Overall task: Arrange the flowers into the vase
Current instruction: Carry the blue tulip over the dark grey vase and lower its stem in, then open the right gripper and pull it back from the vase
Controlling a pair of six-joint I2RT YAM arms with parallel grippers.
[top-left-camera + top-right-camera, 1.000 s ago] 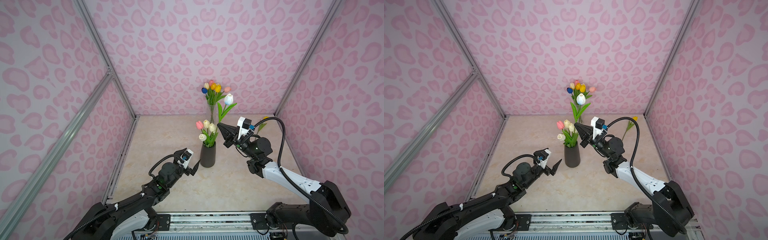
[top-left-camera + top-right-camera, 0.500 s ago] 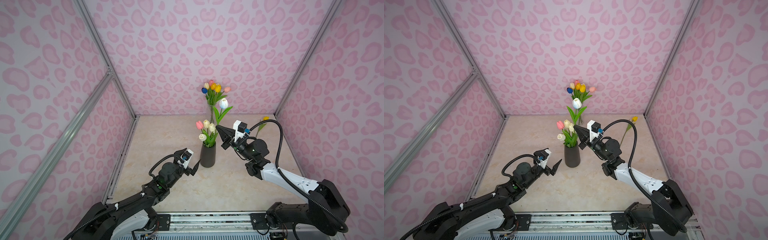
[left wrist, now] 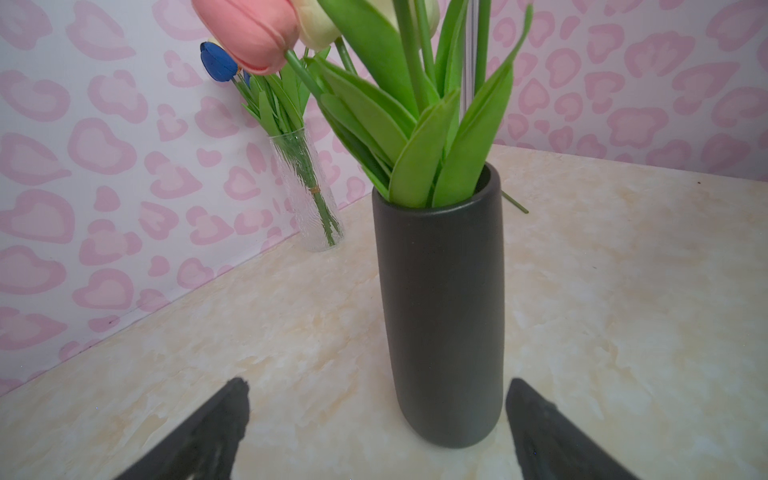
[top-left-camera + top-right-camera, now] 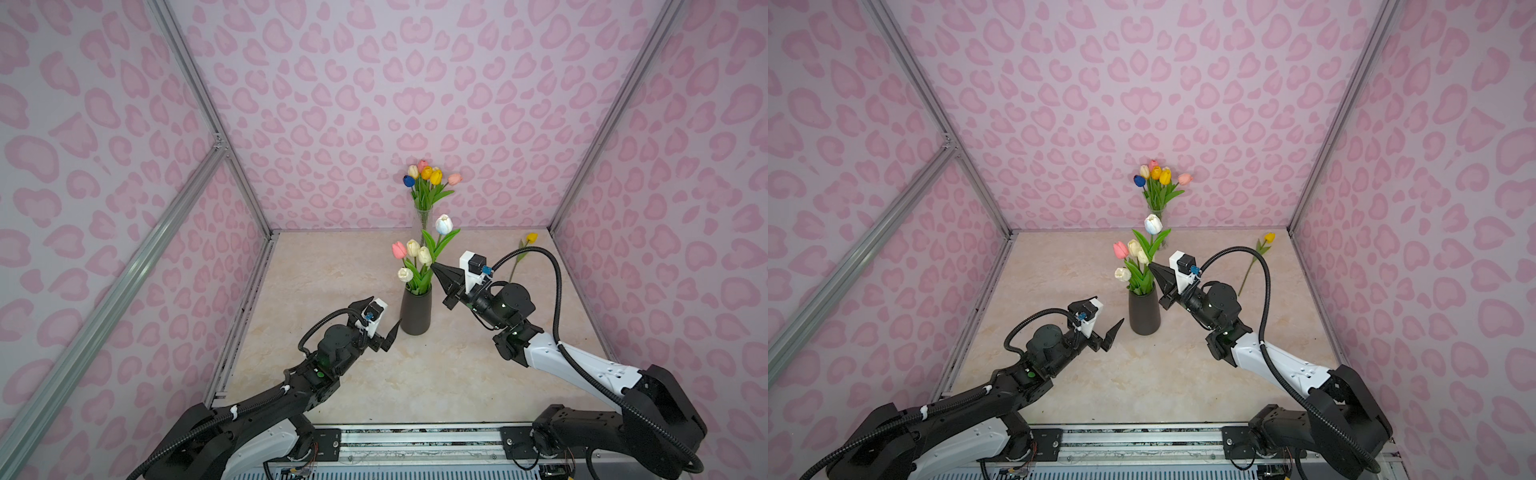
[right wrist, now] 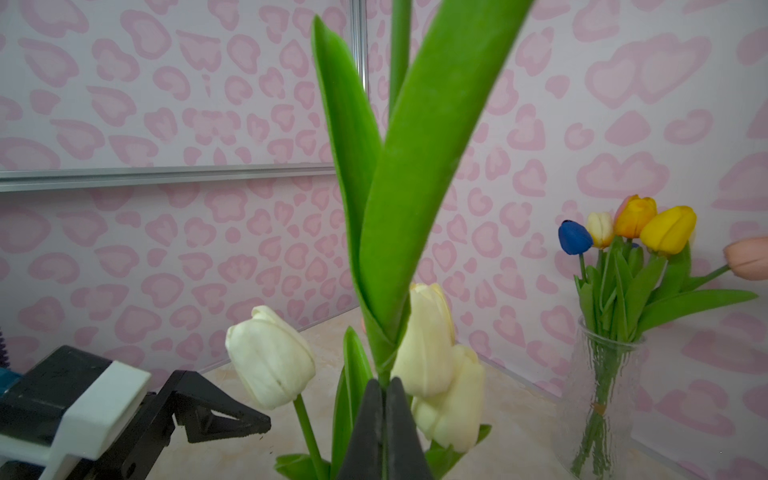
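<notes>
**White tulip pinched above the dark vase**

Pink heart-patterned walls [image 4: 374, 83] box me in on three sides, over a beige marble-look tabletop [image 4: 332, 270]. Near its middle stands the matte dark grey cylindrical vase [image 4: 415, 311], which holds a pink tulip and three cream tulips with broad green leaves [image 4: 411, 257]. At the back wall stands a clear ribbed glass vase [image 4: 423, 216] with a bunch of blue, cream, orange, yellow and pink tulips [image 4: 428, 176].

My right gripper [image 5: 384, 384] is clamped on the thin green stem of a white tulip [image 4: 444, 224], just beside the dark vase's bouquet. Its head stands higher than those blooms. I cannot tell whether its stem end has entered the mouth.

My left gripper [image 3: 376, 384] is spread wide and holds nothing, well above the tabletop beside the dark vase.

A single yellow tulip [image 4: 531, 237] lies on the tabletop at the far right.
</notes>
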